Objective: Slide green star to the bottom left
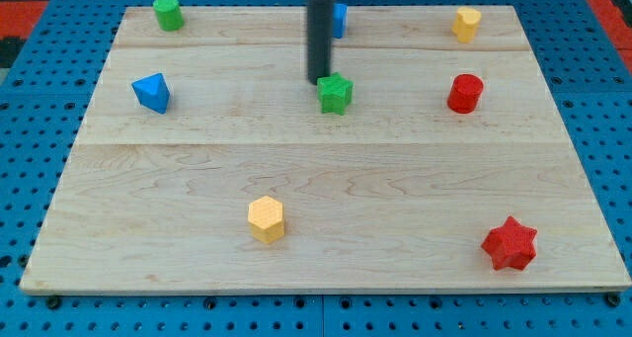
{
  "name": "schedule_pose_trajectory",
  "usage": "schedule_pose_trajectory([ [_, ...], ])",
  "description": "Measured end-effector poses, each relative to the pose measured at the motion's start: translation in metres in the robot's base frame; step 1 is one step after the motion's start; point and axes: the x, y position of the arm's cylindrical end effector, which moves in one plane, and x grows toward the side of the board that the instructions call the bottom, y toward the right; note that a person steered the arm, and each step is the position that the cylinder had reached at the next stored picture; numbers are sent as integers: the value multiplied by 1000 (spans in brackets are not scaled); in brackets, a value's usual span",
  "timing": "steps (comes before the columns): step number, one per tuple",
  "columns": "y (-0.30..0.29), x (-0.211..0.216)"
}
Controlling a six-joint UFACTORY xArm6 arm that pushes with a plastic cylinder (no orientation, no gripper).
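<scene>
Task barely begun: my tip (pixel 321 81), a bare rod with no gripper to open or close, touches the green star (pixel 336 93) at upper centre, far from the board's (pixel 148 258) lower left

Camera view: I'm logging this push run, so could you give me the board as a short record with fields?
board: wooden board on a blue pegboard
my tip: at the green star's upper-left edge, apparently touching
green star: upper middle
blue block behind rod: top middle, partly hidden
green cylinder: top left
blue triangular block: left
yellow hexagon: lower middle-left
yellow block: top right
red cylinder: right
red star: bottom right
</scene>
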Motion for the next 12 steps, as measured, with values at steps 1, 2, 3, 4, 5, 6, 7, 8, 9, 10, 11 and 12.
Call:
schedule_pose_trajectory([
  [1,-13,0],
  [2,-9,-41],
  [3,37,-43],
  [4,48,-6],
  [5,17,38],
  [6,-6,62],
  [7,-1,18],
  [8,41,14],
  [9,62,60],
  [10,14,84],
  [11,-54,112],
  [12,-114,136],
])
